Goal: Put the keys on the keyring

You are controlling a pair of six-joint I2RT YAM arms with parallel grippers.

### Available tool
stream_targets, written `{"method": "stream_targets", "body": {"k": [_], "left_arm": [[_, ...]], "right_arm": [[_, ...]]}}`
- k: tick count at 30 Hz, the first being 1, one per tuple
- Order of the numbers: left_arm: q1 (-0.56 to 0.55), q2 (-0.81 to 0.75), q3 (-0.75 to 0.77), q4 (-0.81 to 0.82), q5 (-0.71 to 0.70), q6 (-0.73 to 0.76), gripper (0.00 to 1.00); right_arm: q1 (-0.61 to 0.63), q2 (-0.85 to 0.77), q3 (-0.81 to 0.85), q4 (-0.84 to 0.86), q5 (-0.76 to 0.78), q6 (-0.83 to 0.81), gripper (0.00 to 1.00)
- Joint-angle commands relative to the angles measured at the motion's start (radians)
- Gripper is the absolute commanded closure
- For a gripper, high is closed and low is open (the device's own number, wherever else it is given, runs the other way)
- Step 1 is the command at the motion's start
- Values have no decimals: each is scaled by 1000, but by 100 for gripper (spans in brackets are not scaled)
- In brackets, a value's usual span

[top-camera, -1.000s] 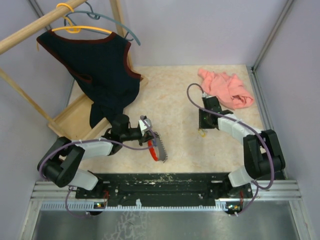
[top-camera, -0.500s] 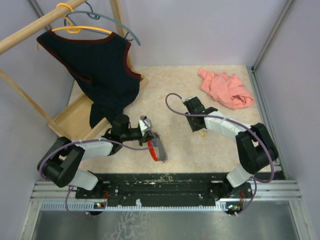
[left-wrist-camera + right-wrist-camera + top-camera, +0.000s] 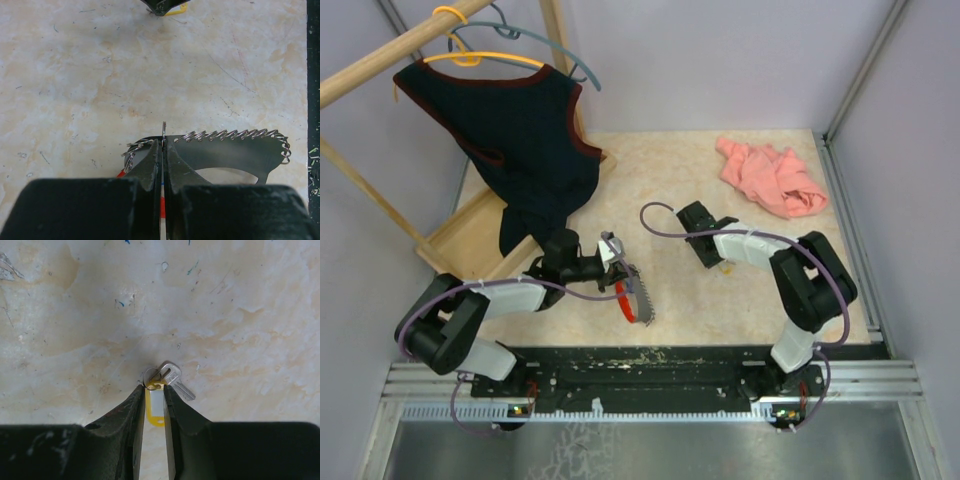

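My left gripper [image 3: 163,144] is clamped tight on the keyring [image 3: 230,136]. My right gripper [image 3: 154,390] straddles the key's [image 3: 173,377] yellow tag [image 3: 156,411]; can't tell if it's gripped.

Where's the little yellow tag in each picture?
Top external: yellow tag mid-table, beside the right gripper.
Left wrist: tag at the top edge, beyond the keyring.
Right wrist: tag low centre, between the fingers, key beside it.
Shared landmark: the right gripper's dark tip, at the tag in every view.
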Motion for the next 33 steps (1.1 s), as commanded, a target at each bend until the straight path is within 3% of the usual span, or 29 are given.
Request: {"method": "stream_targets", "body": {"k": [1, 19, 33], "left_arm": [[-4, 2, 31, 9, 6, 4, 100], [-4, 9, 33, 9, 12, 2, 100], [-4, 6, 32, 9, 16, 3, 100]], "right_arm": [[15, 23, 36, 32, 25, -20, 78], [21, 32, 24, 59, 65, -29, 90], [21, 54, 14, 76, 76, -36, 93]]}}
